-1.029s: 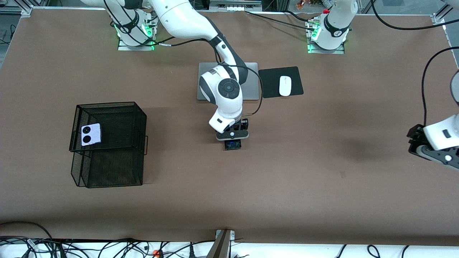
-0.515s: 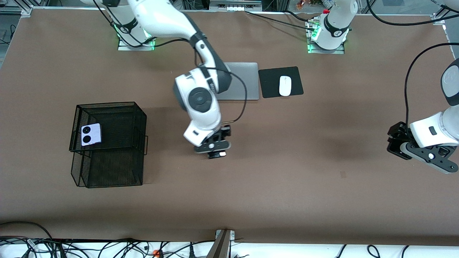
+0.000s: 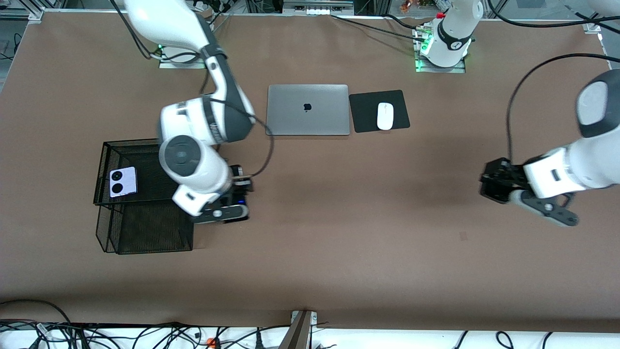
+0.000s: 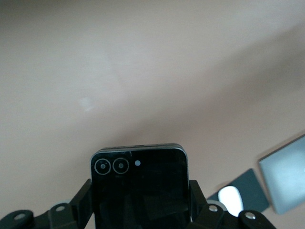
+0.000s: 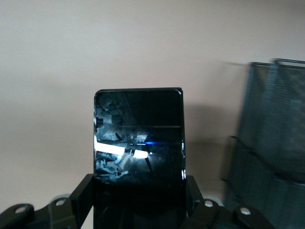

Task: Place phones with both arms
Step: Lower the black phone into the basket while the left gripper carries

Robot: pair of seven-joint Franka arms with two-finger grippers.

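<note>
— Where are the phones?

— One black phone is clamped in the right hand, its glossy face catching reflections in the right wrist view. That hand is up over the worktop, just beside the wire basket on its side toward the left arm's end.

— And the second one?

— Another black phone, with two ringed lenses and a small dot near its top edge, is pinched between the fingers of the left hand. That hand hangs over bare worktop toward the left arm's end of the table, well apart from everything else.

— The third?

— The lavender-white phone with two black circles lies in the upper tier of the basket, toward the right arm's end.

— Anything else out there?

— A closed grey laptop lies near the robots' bases, farther from the front camera than both hands. Just beside it, toward the left arm's end, a white mouse rests on a black mouse pad.
</note>
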